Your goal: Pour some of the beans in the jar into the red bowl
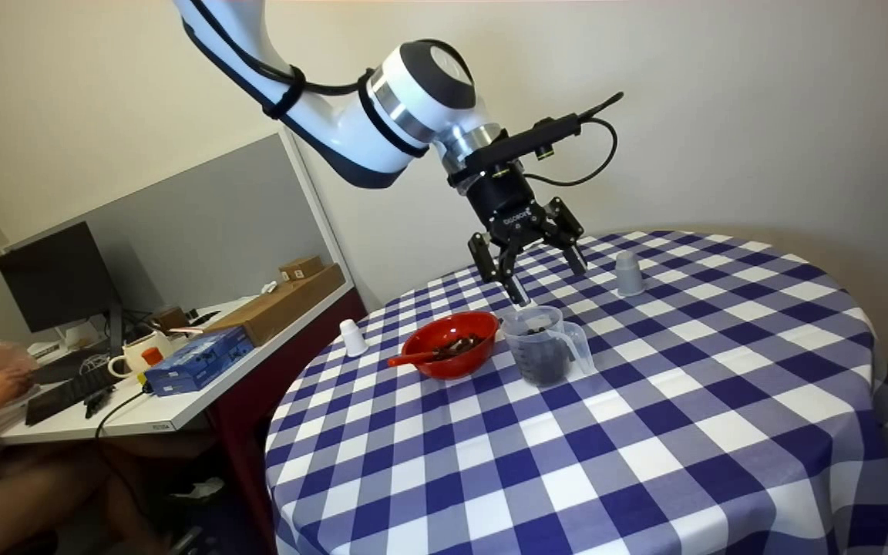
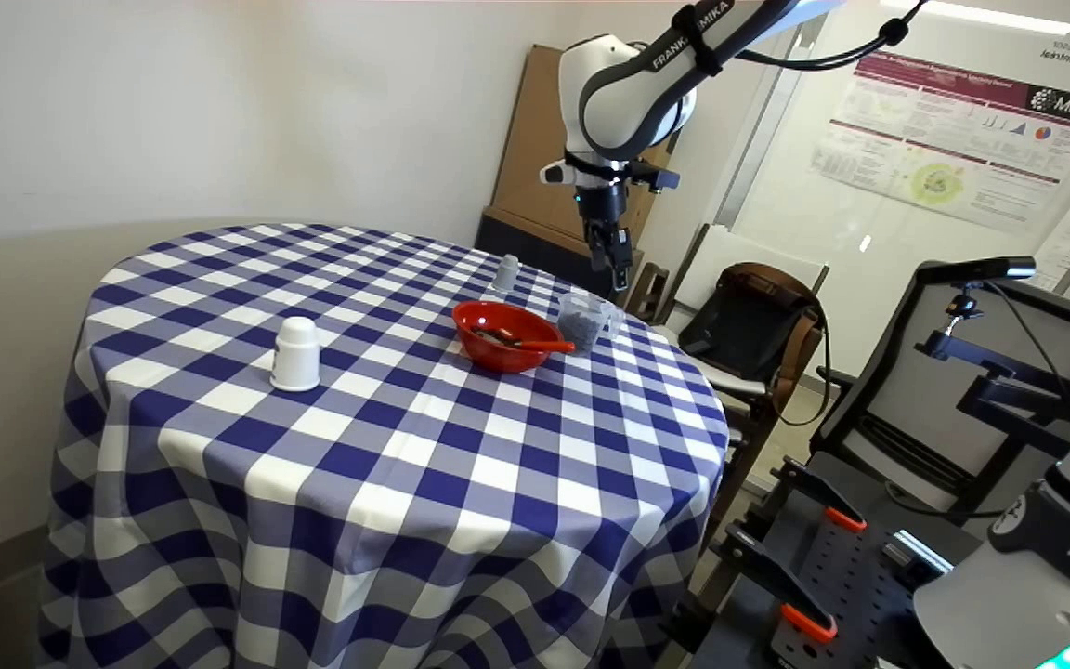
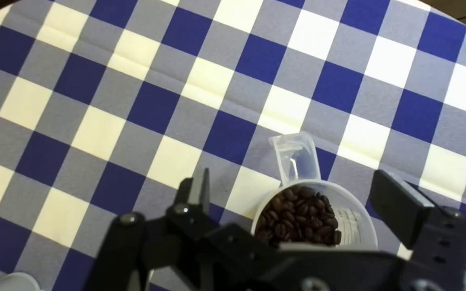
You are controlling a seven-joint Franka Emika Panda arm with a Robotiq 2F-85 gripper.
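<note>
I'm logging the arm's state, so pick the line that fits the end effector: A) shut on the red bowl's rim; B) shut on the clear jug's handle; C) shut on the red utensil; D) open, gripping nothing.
D: the end effector has its fingers wide apart in the wrist view, and the clear jug stands on the checked tablecloth.

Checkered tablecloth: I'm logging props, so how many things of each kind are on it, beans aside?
Red bowl: 1
Clear handled jar: 1
Red-handled utensil, in the bowl: 1
Small pale containers: 2
Total: 5
</note>
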